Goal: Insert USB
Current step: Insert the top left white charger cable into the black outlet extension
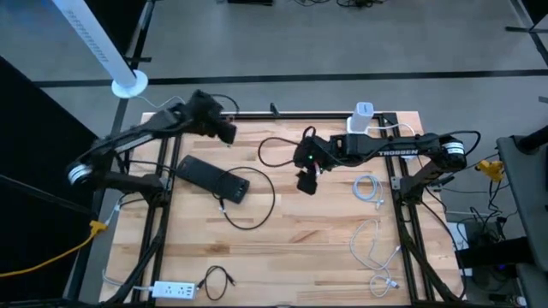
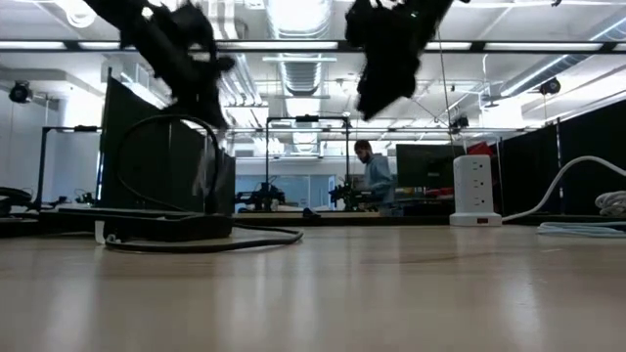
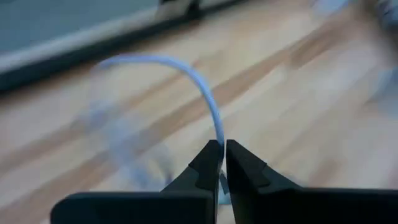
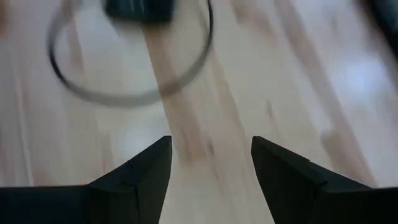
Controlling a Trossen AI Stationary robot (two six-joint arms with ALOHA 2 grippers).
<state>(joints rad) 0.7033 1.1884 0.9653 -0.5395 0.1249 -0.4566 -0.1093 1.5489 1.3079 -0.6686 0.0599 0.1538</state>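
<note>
White cable (image 3: 208,99) pinched in closed left claw (image 3: 223,149); right claw (image 4: 211,155) gapes empty.

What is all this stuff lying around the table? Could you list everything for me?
Flat box: one, black, left half of the table, a black cable looping from it.
Cable bundles: two, white, right side, one nearer the front.
Power tower: one, white, back right edge.
Power strip: one, white, front left edge.
Short cable: one, black, beside the strip.
Thin cable: one, white, arching out from between the left fingers.
Person: one, in the room far behind the table.
Left gripper: shut on the thin cable, raised over the back left.
Right gripper: open, empty, above the table's middle.
</note>
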